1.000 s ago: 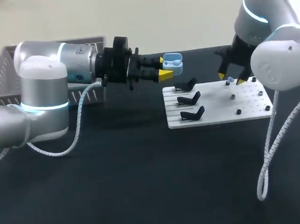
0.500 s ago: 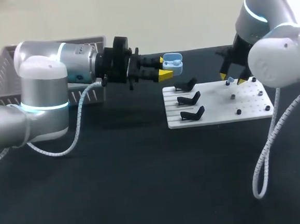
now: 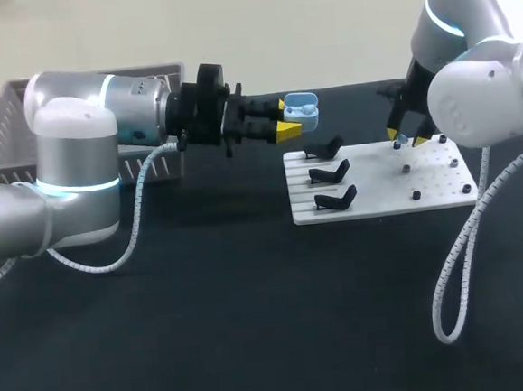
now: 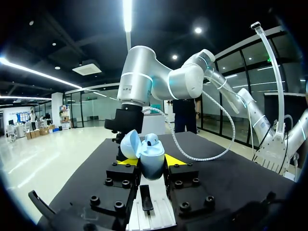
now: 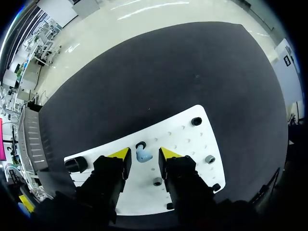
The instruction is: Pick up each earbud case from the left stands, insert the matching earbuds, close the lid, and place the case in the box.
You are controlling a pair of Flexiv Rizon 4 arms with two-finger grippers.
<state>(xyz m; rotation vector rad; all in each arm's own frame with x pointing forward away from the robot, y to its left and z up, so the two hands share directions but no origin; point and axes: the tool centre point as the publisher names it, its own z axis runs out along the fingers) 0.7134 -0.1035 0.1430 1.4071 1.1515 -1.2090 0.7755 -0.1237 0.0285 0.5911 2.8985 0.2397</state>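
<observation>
Pale-blue earbud case [image 4: 153, 166]: clamped from both sides by the left pincer [image 4: 151, 161], lid hinged open. It is held in the air over the bench [image 3: 253, 323], near the left end of the white board [image 3: 384, 195]. The three black stands [image 3: 330, 172] on the board carry nothing.

Right pincer [image 5: 144, 153]: open, fingers astride a small blue earbud [image 5: 143, 155] standing in a black peg on the board. A gap shows on each side, so there is no grip yet.

Risks, as judged:
- The earbud is small and rounded. An off-centre close could flick it across the board or let it squirt out of the pads.
- A finger could catch the peg on closing.
- If the earbud is picked up skewed, it may not seat in the case, and the lid would then not shut.
- Insertion force could twist the case, since it is held only by its lower body.

Mesh basket [image 3: 2, 125] sits behind the left arm, well apart.
</observation>
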